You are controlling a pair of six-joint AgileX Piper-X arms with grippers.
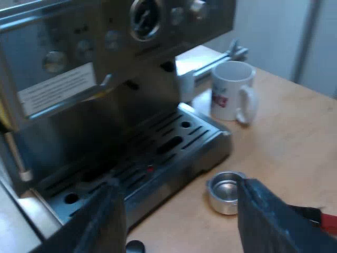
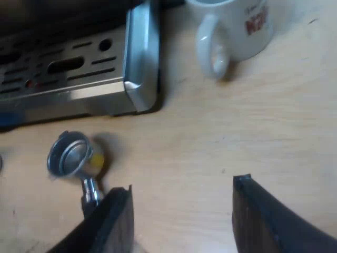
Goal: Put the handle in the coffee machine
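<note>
Left wrist view: the left gripper (image 1: 179,184) hangs low before the espresso machine (image 1: 105,79), its two black fingers (image 1: 100,221) spread wide with nothing between them: released, grasping nothing. The metal holder (image 1: 226,191) lies loose on the table (image 1: 284,142) just in front of the machine's drip tray (image 1: 163,142), round cup open side up, not locked into the machine. One finger stands in front of the holder's dark handle and hides most of it; whether they touch cannot be told. The handle's red end (image 1: 329,221) shows past that finger, on the side away from the machine. A small dark round item (image 1: 135,246) sits on the table at the foot of the tray; what it is cannot be told. The tray is slotted, with a small red dot among the slots. Above it the machine's front carries a round gauge (image 1: 145,18) and knobs. A white mug (image 1: 231,89) with red print stands upright on the table beside the machine, near its steam wand (image 1: 221,57). Right wrist view: the right gripper (image 2: 181,183) is held over bare table in front of the machine, fingers well apart and empty. The holder lies near one finger, its neck running behind that fingertip, its cup toward the tray's corner yet apart from it. A yellow patch shows at the cup's side. The mug stands farther off, beside the tray's corner and apart from it.
</note>
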